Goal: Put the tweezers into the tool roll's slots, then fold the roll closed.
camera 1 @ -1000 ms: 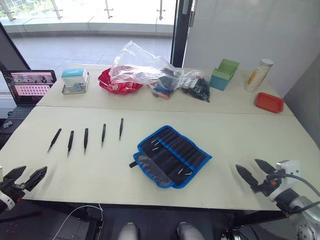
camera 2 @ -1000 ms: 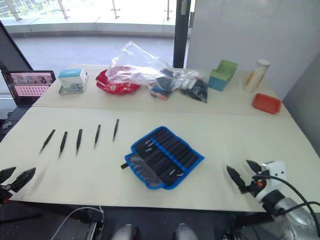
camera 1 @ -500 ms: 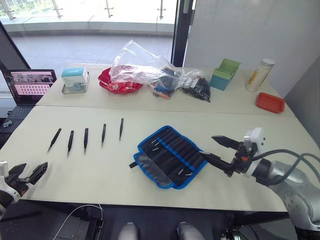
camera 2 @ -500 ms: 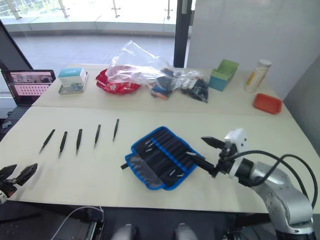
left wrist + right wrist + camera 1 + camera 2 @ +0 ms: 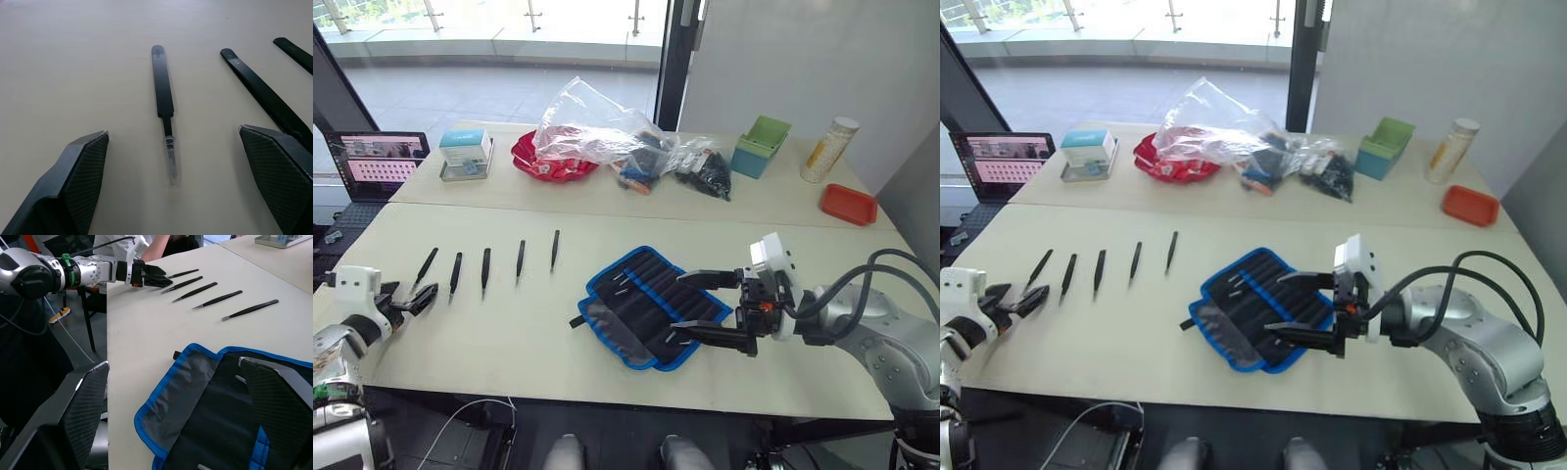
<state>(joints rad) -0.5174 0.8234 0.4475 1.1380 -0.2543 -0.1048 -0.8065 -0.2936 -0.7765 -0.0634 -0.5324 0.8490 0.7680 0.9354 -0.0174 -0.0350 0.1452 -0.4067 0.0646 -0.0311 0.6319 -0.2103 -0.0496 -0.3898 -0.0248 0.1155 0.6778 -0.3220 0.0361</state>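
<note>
Left tool [image 5: 171,181] open above the table [image 5: 73,58]; tweezers [image 5: 164,98] between its fingers [image 5: 73,181], untouched

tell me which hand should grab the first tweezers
The left hand: it is open right at the leftmost tweezers, which lie between its fingers in the wrist view. The right hand is open over the roll.

tool roll [image 5: 651,305]: right part hidden behind right gripper [image 5: 697,308] | slots' contents too small to tell
</note>
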